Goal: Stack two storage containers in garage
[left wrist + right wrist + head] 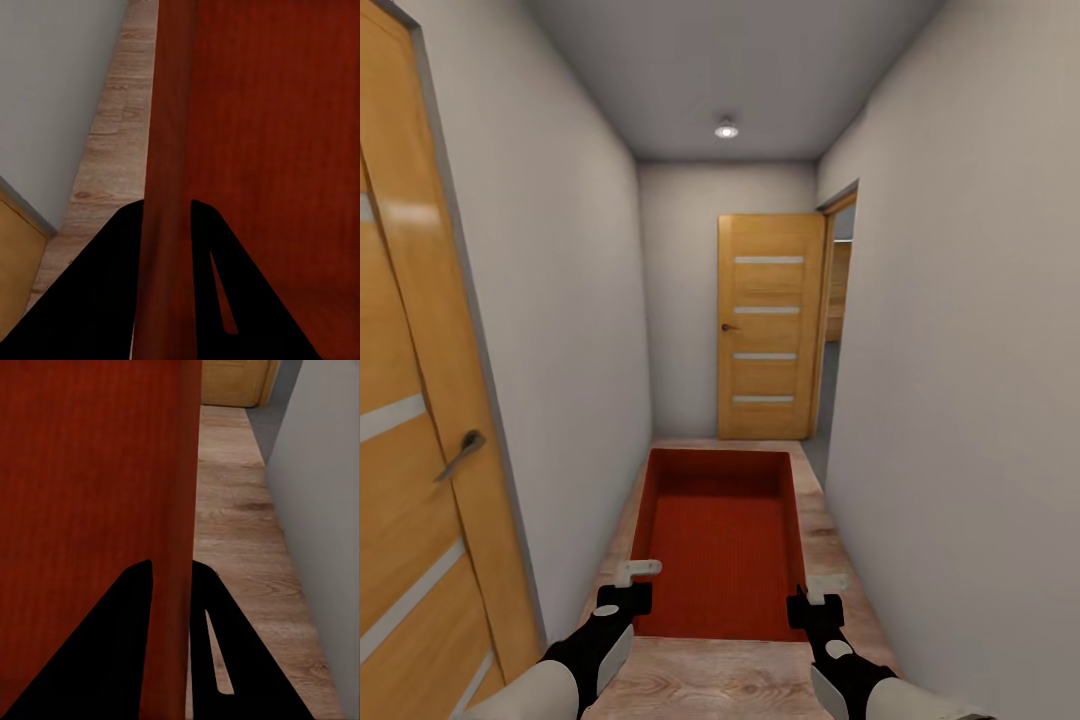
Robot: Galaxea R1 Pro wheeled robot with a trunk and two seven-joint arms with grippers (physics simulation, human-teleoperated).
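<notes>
I hold one orange-red storage container (720, 530) level in front of me, above a light wood plank floor (710, 680). My left gripper (638, 575) is shut on its left wall near the near corner. In the left wrist view that thin wall (169, 135) runs between the dark fingers of the left gripper (166, 214). My right gripper (822, 588) is shut on the right wall. The right wrist view shows this wall (184, 472) clamped in the right gripper (171, 570). The bin is empty. The garage is out of view.
I am in a narrow corridor between grey-white walls. A wooden door (420, 430) with a lever handle (460, 455) is close on my left. An open wooden door (768, 330) stands at the far end, with an open doorway (838, 310) beside it on the right.
</notes>
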